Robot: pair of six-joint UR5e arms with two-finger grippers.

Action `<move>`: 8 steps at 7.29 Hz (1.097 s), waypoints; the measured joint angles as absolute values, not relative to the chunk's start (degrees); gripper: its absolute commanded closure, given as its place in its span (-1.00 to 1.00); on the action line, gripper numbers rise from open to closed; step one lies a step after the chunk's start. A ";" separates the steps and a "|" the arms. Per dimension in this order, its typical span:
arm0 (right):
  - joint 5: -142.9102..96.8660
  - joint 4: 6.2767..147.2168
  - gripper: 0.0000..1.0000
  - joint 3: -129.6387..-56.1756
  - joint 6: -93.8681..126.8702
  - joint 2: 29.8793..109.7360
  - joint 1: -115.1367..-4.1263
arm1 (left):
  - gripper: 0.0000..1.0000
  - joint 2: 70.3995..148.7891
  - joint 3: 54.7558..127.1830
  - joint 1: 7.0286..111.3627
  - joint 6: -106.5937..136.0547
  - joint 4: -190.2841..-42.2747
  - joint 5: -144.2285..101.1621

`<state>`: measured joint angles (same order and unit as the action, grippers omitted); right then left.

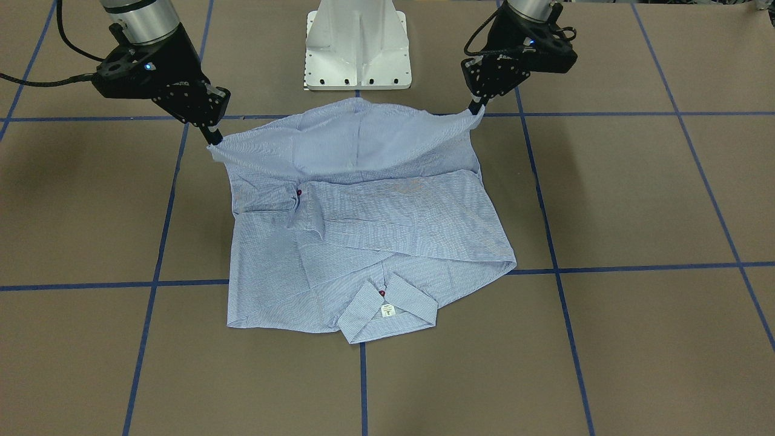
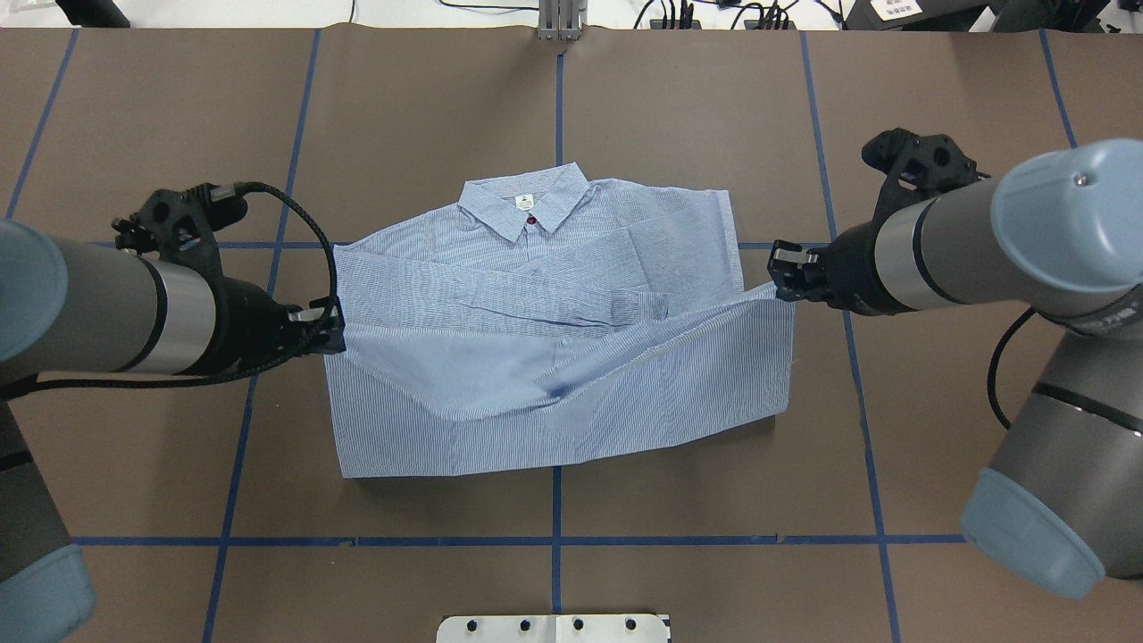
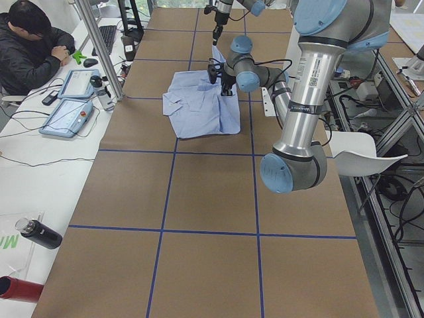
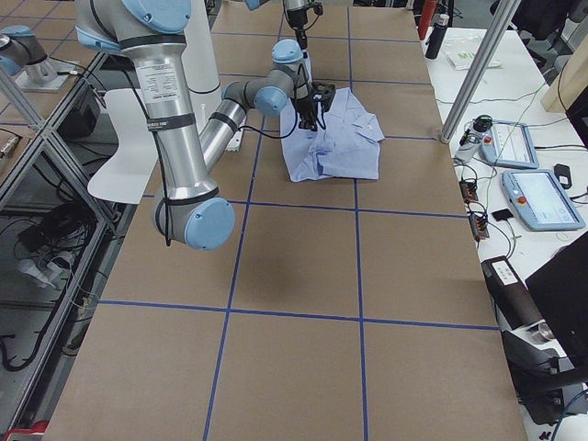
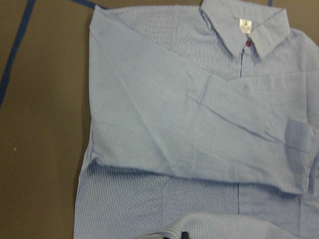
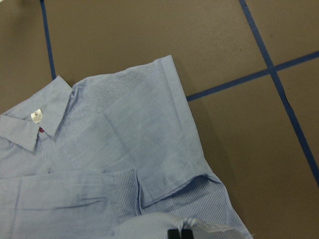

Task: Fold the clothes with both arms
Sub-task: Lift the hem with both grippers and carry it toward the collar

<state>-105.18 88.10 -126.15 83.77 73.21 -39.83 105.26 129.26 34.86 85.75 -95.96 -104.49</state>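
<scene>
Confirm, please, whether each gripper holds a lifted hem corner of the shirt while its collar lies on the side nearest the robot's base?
Not quite: the collar lies on the side farthest from the base, as the exterior front-facing view shows. The left gripper and right gripper do each hold a lifted hem corner of the shirt.

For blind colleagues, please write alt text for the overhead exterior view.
The left gripper and right gripper each hold a lower corner of a light blue striped shirt, raised above a brown table with blue tape lines. The sleeves lie folded across the front, collar away from the robot.
</scene>
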 measured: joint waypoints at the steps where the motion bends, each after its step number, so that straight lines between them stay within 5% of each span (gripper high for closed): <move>1: -105.41 89.19 1.00 -125.50 83.45 71.19 -41.74 | 1.00 106.01 128.92 36.97 84.77 -95.47 -104.35; 4: -104.93 90.90 1.00 -117.43 80.48 64.16 -43.86 | 1.00 111.10 119.65 39.03 82.63 -95.50 -102.81; 8: -104.42 86.39 1.00 -97.09 73.57 56.56 -43.96 | 1.00 116.78 98.97 39.07 73.52 -104.78 -100.68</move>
